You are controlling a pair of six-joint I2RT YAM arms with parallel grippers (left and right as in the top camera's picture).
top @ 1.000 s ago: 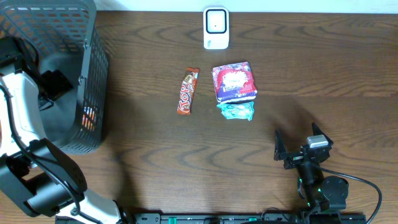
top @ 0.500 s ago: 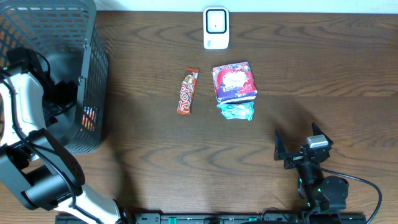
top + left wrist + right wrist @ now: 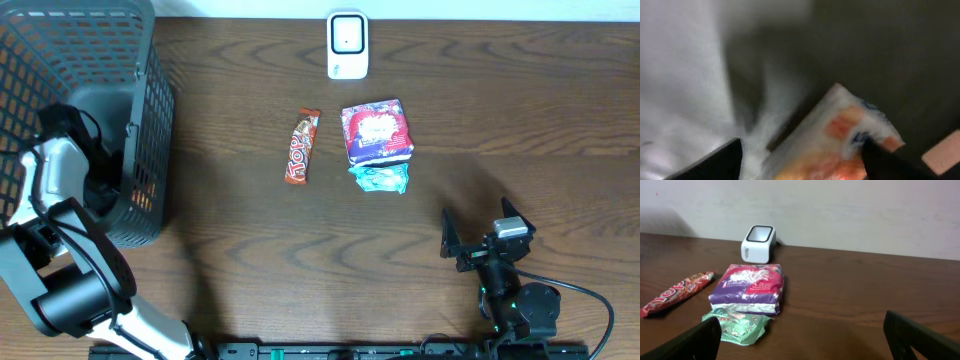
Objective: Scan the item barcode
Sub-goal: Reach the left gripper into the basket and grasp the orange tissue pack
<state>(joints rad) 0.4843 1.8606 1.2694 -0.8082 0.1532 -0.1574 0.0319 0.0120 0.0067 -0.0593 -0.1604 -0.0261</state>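
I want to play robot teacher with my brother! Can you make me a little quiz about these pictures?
1. True or false: the purple packet lies partly on top of the green packet.
2. What sits between the fingers of the left gripper? A) a banana B) a white-and-orange packet C) nothing at all
3. Fill in: the right gripper is ___ and holds nothing.
Key: 1 true; 2 B; 3 open.
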